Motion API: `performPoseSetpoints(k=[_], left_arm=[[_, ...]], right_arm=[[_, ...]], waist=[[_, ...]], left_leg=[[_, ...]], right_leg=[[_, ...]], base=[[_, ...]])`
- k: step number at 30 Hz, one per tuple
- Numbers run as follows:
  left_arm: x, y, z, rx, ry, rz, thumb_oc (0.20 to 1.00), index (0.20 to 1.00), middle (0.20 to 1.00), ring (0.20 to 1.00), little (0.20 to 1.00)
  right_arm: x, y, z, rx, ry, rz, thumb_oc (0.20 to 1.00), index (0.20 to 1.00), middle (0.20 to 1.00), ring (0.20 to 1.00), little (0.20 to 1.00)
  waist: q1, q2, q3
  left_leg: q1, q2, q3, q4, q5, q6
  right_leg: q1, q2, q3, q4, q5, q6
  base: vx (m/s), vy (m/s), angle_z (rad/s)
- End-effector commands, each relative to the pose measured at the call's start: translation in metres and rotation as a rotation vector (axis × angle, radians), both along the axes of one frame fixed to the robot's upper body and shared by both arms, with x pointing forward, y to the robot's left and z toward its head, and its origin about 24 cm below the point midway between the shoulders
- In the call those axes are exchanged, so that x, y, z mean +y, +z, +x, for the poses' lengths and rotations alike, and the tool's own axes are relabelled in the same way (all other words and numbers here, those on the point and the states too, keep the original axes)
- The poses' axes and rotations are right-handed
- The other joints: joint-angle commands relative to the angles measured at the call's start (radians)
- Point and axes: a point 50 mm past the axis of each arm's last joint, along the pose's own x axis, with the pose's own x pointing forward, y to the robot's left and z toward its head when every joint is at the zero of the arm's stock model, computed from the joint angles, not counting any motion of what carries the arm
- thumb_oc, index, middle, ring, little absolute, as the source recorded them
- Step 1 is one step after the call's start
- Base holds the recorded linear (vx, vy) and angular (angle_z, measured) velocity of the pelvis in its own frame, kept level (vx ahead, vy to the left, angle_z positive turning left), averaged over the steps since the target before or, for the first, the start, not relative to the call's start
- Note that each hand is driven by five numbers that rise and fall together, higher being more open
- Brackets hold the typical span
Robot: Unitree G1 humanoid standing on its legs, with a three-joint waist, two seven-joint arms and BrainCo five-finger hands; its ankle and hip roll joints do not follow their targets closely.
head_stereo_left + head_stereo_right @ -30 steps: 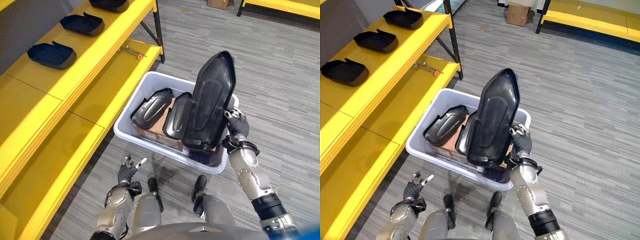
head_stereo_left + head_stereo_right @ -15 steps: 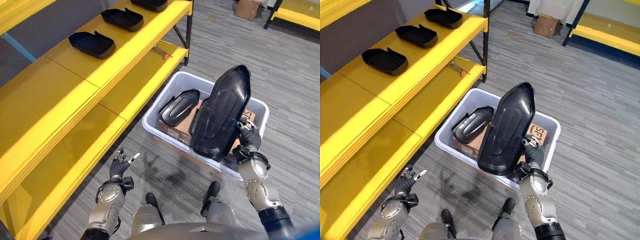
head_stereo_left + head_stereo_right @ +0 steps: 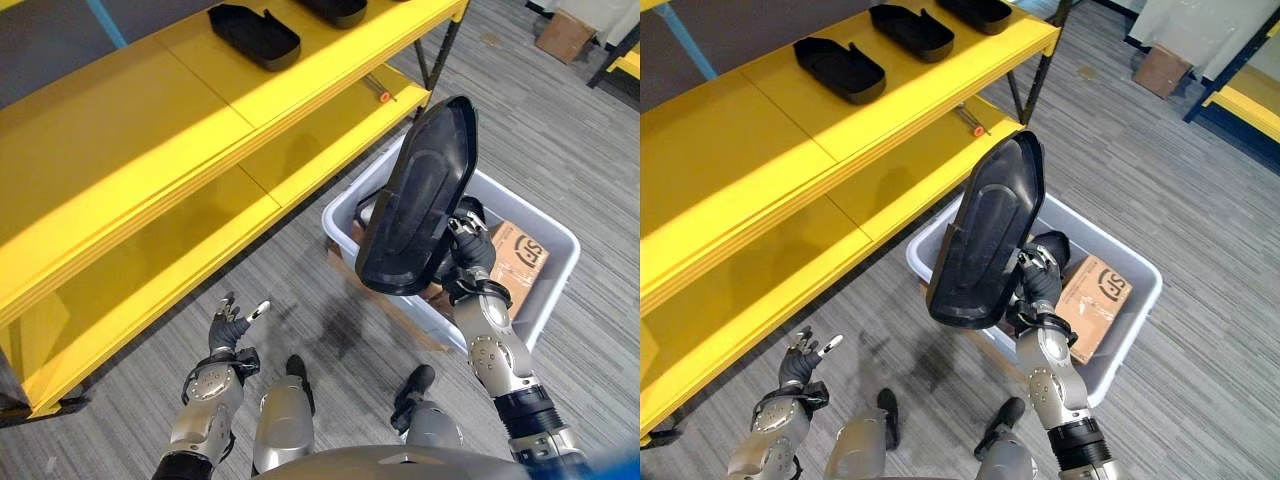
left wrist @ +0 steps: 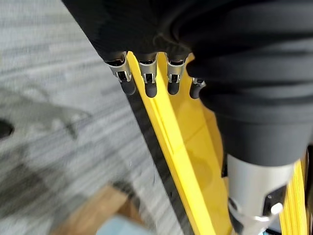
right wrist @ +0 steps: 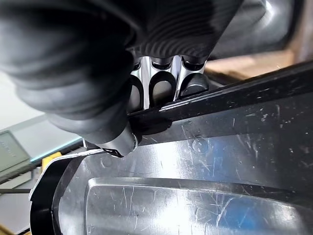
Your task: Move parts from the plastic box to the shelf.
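The right hand (image 3: 470,255) grips a big black part (image 3: 418,198) with curled fingers, holding it up over the plastic box (image 3: 545,290) — beside the yellow shelf (image 3: 150,120) — while the left hand (image 3: 228,328) hangs low, fingers loose.

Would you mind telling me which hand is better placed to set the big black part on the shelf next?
The right hand: it already grips the black part, lifted above the plastic box. The left hand hangs open and empty, low by the yellow shelf.
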Motion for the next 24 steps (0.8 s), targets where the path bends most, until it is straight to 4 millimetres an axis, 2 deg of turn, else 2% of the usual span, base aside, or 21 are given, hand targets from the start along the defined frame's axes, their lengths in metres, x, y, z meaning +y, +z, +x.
performPoseSetpoints(k=[1, 2, 4, 5, 6, 9, 12, 15, 17, 19, 20, 24], left_arm=[[0.0, 0.034, 0.018, -0.168, -0.076, 0.088, 1.0, 1.0, 1.0, 1.0, 1.0], [0.0, 0.033, 0.018, -0.168, -0.077, 0.088, 1.0, 1.0, 1.0, 1.0, 1.0], [-0.003, 0.039, 0.025, -0.188, -0.12, 0.11, 1.0, 1.0, 1.0, 1.0, 1.0], [-0.004, 0.04, 0.027, -0.192, -0.14, 0.12, 1.0, 1.0, 1.0, 1.0, 1.0], [-0.006, 0.042, 0.029, -0.195, -0.16, 0.131, 1.0, 1.0, 1.0, 1.0, 1.0], [-0.006, 0.046, 0.031, -0.211, -0.18, 0.151, 1.0, 1.0, 1.0, 1.0, 1.0], [-0.005, 0.047, 0.034, -0.21, -0.175, 0.152, 1.0, 1.0, 1.0, 1.0, 1.0], [-0.005, 0.044, 0.033, -0.198, -0.179, 0.155, 1.0, 1.0, 1.0, 1.0, 1.0], [-0.006, 0.04, 0.031, -0.177, -0.182, 0.157, 1.0, 1.0, 1.0, 1.0, 1.0], [-0.007, 0.037, 0.029, -0.171, -0.183, 0.147, 1.0, 1.0, 1.0, 1.0, 1.0], [-0.01, 0.033, 0.027, -0.156, -0.186, 0.133, 1.0, 1.0, 1.0, 1.0, 1.0], [-0.01, 0.023, 0.015, -0.114, -0.168, 0.094, 1.0, 1.0, 1.0, 1.0, 1.0]], right_arm=[[-0.01, 0.034, -0.001, -0.187, -0.024, 0.041, 0.2, 0.2, 0.2, 0.2, 0.2], [-0.01, 0.034, -0.001, -0.187, -0.025, 0.041, 0.2, 0.2, 0.2, 0.2, 0.2], [-0.014, 0.034, -0.003, -0.197, -0.042, 0.064, 0.2, 0.2, 0.2, 0.2, 0.2], [-0.016, 0.032, -0.006, -0.196, -0.042, 0.075, 0.2, 0.2, 0.2, 0.2, 0.2], [-0.018, 0.03, -0.008, -0.195, -0.048, 0.078, 0.2, 0.2, 0.2, 0.2, 0.2], [-0.019, 0.031, -0.009, -0.205, -0.056, 0.084, 0.2, 0.2, 0.2, 0.2, 0.2], [-0.021, 0.032, -0.007, -0.204, -0.078, 0.091, 0.2, 0.2, 0.2, 0.2, 0.2], [-0.022, 0.032, -0.007, -0.205, -0.082, 0.091, 0.2, 0.2, 0.2, 0.2, 0.2], [-0.027, 0.031, -0.009, -0.2, -0.095, 0.077, 0.2, 0.2, 0.2, 0.2, 0.2], [-0.032, 0.029, -0.012, -0.192, -0.11, 0.078, 0.2, 0.2, 0.2, 0.2, 0.2], [-0.035, 0.025, -0.015, -0.177, -0.117, 0.074, 0.2, 0.2, 0.2, 0.2, 0.2], [-0.042, 0.021, -0.019, -0.157, -0.143, 0.05, 0.2, 0.2, 0.2, 0.2, 0.2]], waist=[[-0.057, 0.075, -0.038], [-0.054, 0.075, -0.04], [-0.095, 0.085, -0.045], [-0.105, 0.087, -0.044], [-0.111, 0.084, -0.039], [-0.113, 0.074, -0.032], [-0.128, 0.064, -0.009], [-0.14, 0.057, 0.008], [-0.156, 0.044, 0.017], [-0.159, 0.04, 0.011], [-0.163, 0.033, -0.007], [-0.156, 0.039, -0.049]], left_leg=[[0.108, -0.069, -0.052, -0.334, 0.167, -0.013], [0.109, -0.069, -0.05, -0.338, 0.168, -0.014], [0.109, -0.083, -0.099, -0.368, 0.207, 0.0], [0.118, -0.086, -0.114, -0.383, 0.214, 0.0], [0.129, -0.094, -0.128, -0.389, 0.214, 0.002], [0.125, -0.104, -0.137, -0.389, 0.21, 0.007], [0.128, -0.097, -0.158, -0.361, 0.186, 0.005], [0.149, -0.101, -0.171, -0.336, 0.161, 0.002], [0.174, -0.116, -0.191, -0.309, 0.138, 0.0], [0.182, -0.123, -0.202, -0.307, 0.135, -0.004], [0.198, -0.132, -0.206, -0.307, 0.127, -0.005], [0.238, -0.104, -0.229, -0.327, 0.127, -0.024]], right_leg=[[0.051, 0.084, 0.304, 0.075, -0.052, 0.052], [0.046, 0.084, 0.307, 0.079, -0.053, 0.052], [-0.007, 0.2, 0.481, 0.096, -0.112, 0.017], [-0.021, 0.243, 0.517, 0.111, -0.159, 0.006], [-0.021, 0.266, 0.534, 0.121, -0.188, -0.001], [-0.04, 0.273, 0.532, 0.087, -0.157, 0.002], [-0.153, 0.269, 0.575, 0.024, -0.102, 0.02], [-0.168, 0.254, 0.588, -0.014, -0.075, 0.03], [-0.177, 0.249, 0.63, -0.025, -0.05, 0.044], [-0.155, 0.248, 0.639, -0.027, -0.062, 0.043], [-0.132, 0.242, 0.653, -0.019, -0.043, 0.052], [-0.071, 0.258, 0.609, -0.016, -0.091, 0.038]], base=[[0.14, 0.143, 1.13], [0.14, 0.177, 1.19], [0.07, 0.093, 0.66], [0.11, 0.118, 0.68], [0.07, 0.092, 0.89], [0.04, 0.001, 0.84], [0.07, -0.057, 0.01], [0.08, -0.035, 0.1], [0.09, -0.07, 0.16], [0.07, -0.074, 0.53], [0.12, -0.174, 1.01], [0.11, -0.203, 0.23]])
